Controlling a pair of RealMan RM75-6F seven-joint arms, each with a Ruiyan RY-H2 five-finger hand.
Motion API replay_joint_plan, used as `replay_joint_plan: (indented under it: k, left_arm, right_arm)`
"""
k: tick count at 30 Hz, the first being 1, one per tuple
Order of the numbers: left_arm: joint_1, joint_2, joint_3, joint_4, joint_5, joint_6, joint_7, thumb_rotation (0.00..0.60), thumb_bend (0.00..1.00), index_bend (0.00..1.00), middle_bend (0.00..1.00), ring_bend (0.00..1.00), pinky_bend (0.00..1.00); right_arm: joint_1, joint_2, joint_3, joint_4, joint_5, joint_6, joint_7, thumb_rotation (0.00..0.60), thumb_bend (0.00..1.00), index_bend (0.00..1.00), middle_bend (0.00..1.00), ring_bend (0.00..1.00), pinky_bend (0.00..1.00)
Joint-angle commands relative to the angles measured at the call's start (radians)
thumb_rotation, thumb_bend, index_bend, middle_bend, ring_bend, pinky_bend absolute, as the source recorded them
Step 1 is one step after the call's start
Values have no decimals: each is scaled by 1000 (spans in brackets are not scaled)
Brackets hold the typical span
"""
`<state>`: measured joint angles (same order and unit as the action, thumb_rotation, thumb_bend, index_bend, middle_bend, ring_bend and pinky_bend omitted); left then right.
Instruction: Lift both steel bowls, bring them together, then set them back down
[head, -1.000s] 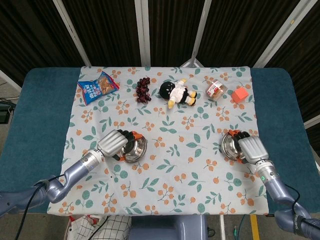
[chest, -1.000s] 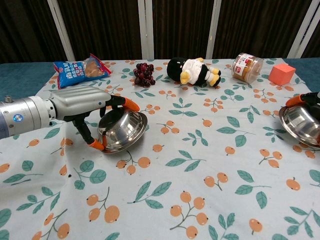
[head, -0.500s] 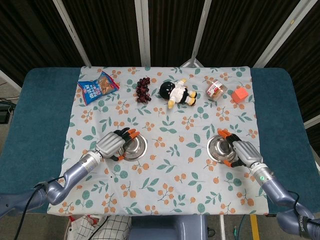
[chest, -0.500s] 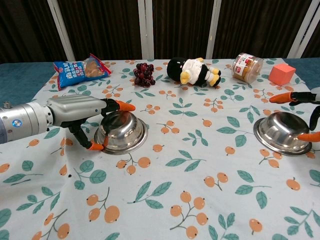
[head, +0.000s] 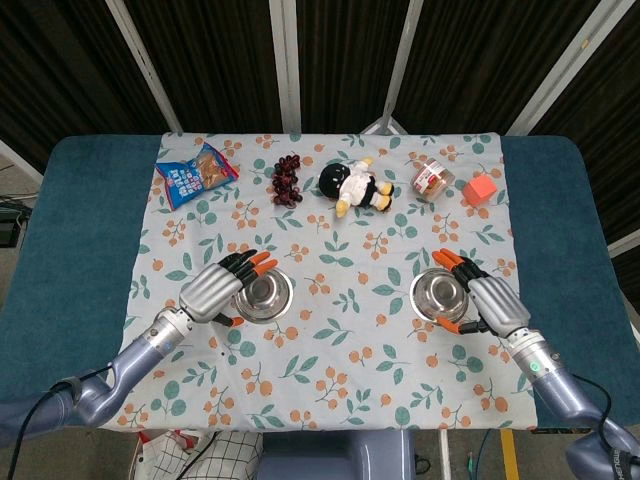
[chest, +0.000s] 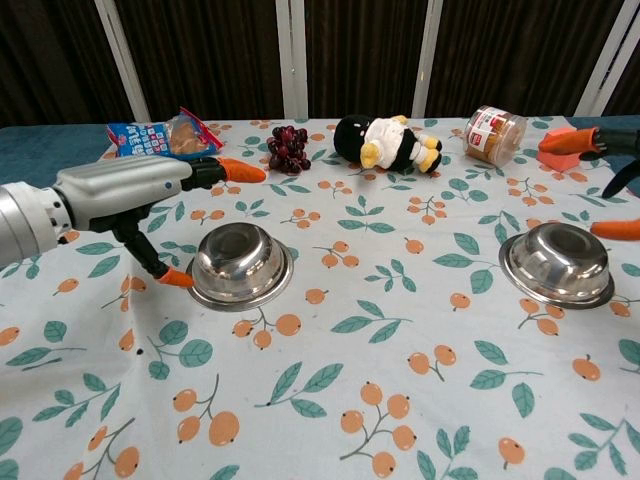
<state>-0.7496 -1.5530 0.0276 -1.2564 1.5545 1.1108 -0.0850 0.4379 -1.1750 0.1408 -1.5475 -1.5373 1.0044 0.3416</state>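
Both released: left robot hand (head: 213, 291) spread wide beside left bowl (head: 262, 293), right robot hand (head: 488, 303) splayed by right bowl (head: 438, 293), touching neither.

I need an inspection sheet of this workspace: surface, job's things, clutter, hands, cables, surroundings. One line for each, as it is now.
Surface: table with teal top, covered by a floral cloth lying flat.
Job's things: left bowl and right bowl both lie upside down on the cloth, well apart.
Clutter: snack bag, grapes, plush toy, jar lying on its side, orange cube, all along the far edge.
Hands: left hand and right hand open, fingers spread beside their bowls, holding nothing.
Cables: a dark cable by the left arm.
Surroundings: dark curtain with pale bars behind.
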Motion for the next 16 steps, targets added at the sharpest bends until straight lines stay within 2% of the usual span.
replay_joint_plan:
  k: [1,4,7,10,13,16]
  left_arm:
    - [82,44,13,-94,30,128,34,600,114,0,0,0,117]
    - [158,82,49,-150,55,232,91,600,114,0,0,0,111]
    - [295,161,121,-251,47,358,237,600,114,0,0,0,102]
    - [440,237,192,-349,-2,472,351,600,114,0,0,0,102]
    - [562,287,240,-401,-39,577,334,600,114,0,0,0,102]
    - [606,350,264,-414,-13,625,243,600,114,0,0,0,102]
  right_arm:
    - [-65,24,-21,-62,-58,135,-57,409,329,0,0,0,81]
    - [-115,33,-44,-67,-77,214,-150,449,329,0,0,0,50]
    - [-210,33,-69,-59,-44,323,-366,450,328,0,0,0,18]
    - [-303,9,-79,-40,15,434,-493,451,328,0,0,0,4]
    - [-355,-13,-75,-5,59,496,-480,460,328,0,0,0,0]
    - [-376,-5,-66,15,58,542,-461,461,328,0,0,0,0]
